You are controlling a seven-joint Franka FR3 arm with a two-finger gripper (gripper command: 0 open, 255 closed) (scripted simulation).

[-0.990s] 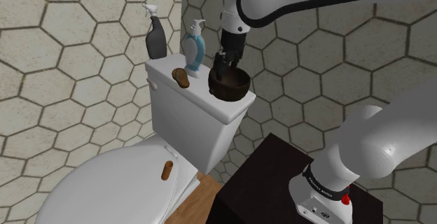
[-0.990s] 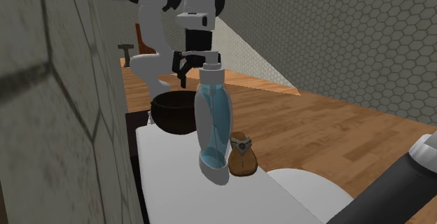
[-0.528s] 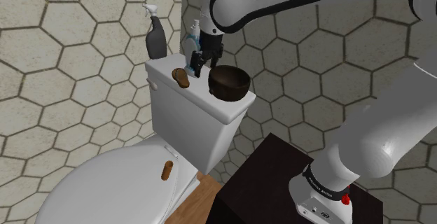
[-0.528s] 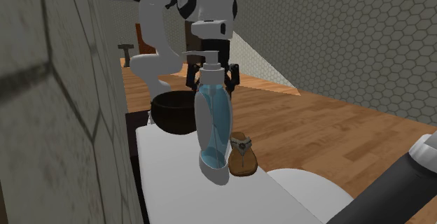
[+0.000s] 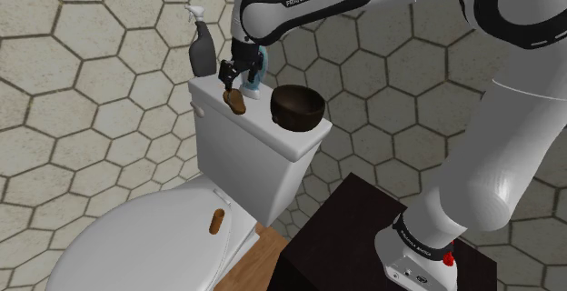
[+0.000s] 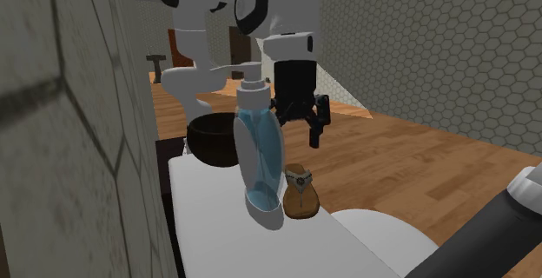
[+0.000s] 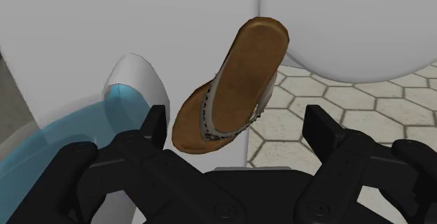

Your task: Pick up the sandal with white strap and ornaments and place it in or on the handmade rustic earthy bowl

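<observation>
Fig.: end effector (image 5: 235,79) over the toilet tank (image 5: 243,157), as I see it from the remote console.

(a) End effector state: released. Both fingers stand wide apart w/ nothing between the pads. In the wrist view (image 7: 237,128) they frame the sandal without touching it.

(b) Sandal (image 5: 236,101): lies flat on the tank top, directly beneath the end effector and apart from it. It has a brown sole and a pale strap w/ small ornaments (image 7: 234,82). The strap end is nearer the end effector, the bare end farther. It sits close to the tank top's edge.

(c) Soap btl (image 6: 259,159): blue, w/ a white pump, upright, just beside one finger (image 7: 155,121) and next to the sandal (image 6: 301,196).

(d) Bowl (image 5: 298,107): dark brown, on the same tank top, off to the stand side of the end effector (image 6: 300,127), beyond the soap btl from the sandal. Nothing visible in it.

(e) Spray btl (image 5: 201,48): grey, upright at the tank's far corner, opposite side of the end effector from the bowl (image 6: 213,139).
</observation>
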